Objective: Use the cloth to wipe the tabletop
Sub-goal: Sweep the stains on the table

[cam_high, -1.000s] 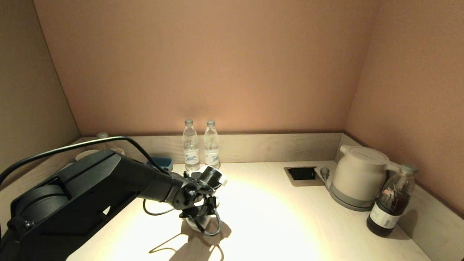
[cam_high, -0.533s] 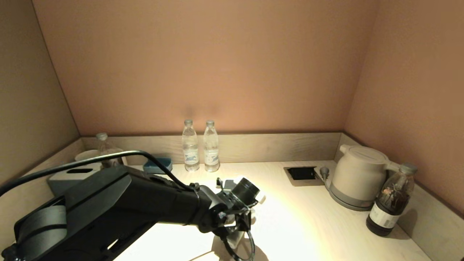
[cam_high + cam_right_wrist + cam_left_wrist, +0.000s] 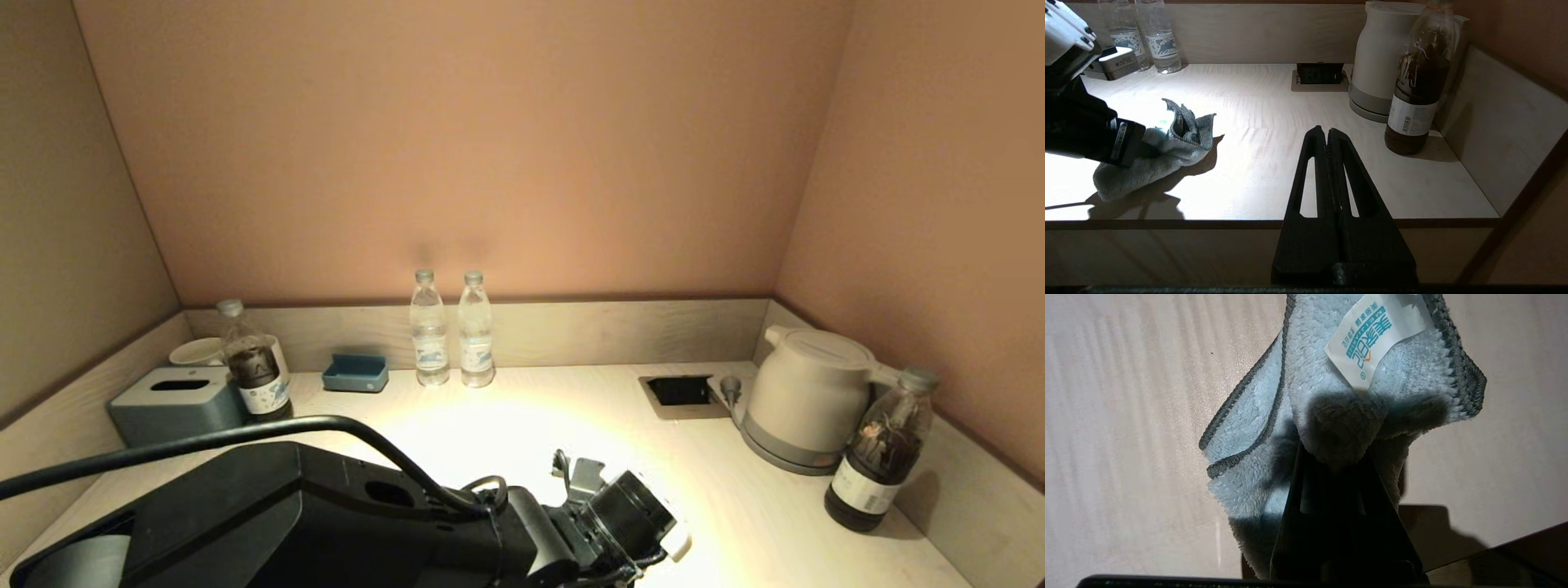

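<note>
Cloth point(image 3: 1257, 428): light-blue terry, dark stitched hem, white printed tag point(image 3: 1372, 339) near one end. Bunched and pinched in the closed left gripper point(image 3: 1133, 149), folds spilling past the fingertips and drooping beneath onto the tabletop point(image 3: 1274, 134). Tabletop: pale cream wood grain, low grey rim, brightly lit around the gripper; black socket recess point(image 3: 680, 390) well beyond it, toward the back wall.
</note>
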You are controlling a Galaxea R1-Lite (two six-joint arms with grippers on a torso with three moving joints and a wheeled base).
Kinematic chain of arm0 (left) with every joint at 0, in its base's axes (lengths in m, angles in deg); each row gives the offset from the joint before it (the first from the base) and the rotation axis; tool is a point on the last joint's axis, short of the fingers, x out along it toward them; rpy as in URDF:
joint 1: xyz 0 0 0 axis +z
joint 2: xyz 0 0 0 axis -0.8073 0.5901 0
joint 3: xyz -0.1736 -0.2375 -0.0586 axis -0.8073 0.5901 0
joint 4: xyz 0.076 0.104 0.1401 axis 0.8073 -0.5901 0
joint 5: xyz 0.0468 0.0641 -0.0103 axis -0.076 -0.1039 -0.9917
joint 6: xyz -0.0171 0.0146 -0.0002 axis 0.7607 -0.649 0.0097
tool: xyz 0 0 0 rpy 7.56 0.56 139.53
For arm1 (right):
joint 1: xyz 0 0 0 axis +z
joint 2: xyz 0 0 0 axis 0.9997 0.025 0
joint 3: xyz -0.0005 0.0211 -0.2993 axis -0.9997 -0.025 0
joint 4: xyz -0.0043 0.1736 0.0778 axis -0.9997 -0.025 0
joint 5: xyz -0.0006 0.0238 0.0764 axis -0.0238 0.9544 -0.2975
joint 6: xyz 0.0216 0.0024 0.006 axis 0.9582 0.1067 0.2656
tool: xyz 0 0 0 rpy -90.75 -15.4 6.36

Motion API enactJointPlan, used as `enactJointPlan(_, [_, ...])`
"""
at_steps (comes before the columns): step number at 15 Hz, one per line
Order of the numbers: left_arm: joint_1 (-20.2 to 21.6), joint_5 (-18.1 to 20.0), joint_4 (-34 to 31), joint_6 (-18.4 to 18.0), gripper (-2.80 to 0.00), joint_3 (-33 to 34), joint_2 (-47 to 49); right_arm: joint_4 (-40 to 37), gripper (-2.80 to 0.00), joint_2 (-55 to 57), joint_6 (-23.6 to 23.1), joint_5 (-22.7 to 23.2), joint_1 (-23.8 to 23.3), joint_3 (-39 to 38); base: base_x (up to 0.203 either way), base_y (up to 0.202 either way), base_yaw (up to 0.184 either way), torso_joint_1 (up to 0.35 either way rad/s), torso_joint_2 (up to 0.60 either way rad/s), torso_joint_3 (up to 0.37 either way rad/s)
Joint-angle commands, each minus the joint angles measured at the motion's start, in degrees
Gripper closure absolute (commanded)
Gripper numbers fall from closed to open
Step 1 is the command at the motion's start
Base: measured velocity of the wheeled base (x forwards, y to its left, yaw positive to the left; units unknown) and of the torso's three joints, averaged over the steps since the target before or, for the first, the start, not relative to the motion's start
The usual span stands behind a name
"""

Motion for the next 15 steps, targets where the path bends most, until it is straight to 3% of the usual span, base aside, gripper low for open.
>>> enactJointPlan(1, [0.06,-0.17,-0.03,0.32,0.0,1.07,-0.44,0.04,0.0,0.06,-0.02,0.02,0.02,0.01,0.0,0.0,0.0,0.0,0.0,0.0])
enactJointPlan(3, [1.03,-0.3,0.02,0.84,0.0,2.81,-1.17,0.04,0.0,0.06,-0.02,0.02,0.02,0.01,0.0,0.0,0.0,0.0,0.0,0.0])
enactJointPlan(9, [15.74,-4.0,-0.01,1.97,0.0,16.56,-9.23,0.04,0.0,0.06,-0.02,0.04,0.02,0.0,0.0,0.0,0.0,0.0,0.0,0.0])
enactJointPlan(13, [21.18,-4.83,0.54,3.12,0.0,23.51,-11.59,0.04,0.0,0.06,-0.02,0.11,0.02,-0.06,0.0,0.0,0.0,0.0,0.0,0.0])
enactJointPlan(15, [27.29,-6.65,0.76,3.81,0.0,26.72,-11.67,0.03,0.0,0.02,-0.02,0.1,0.02,-0.03,0.0,0.0,0.0,0.0,0.0,0.0])
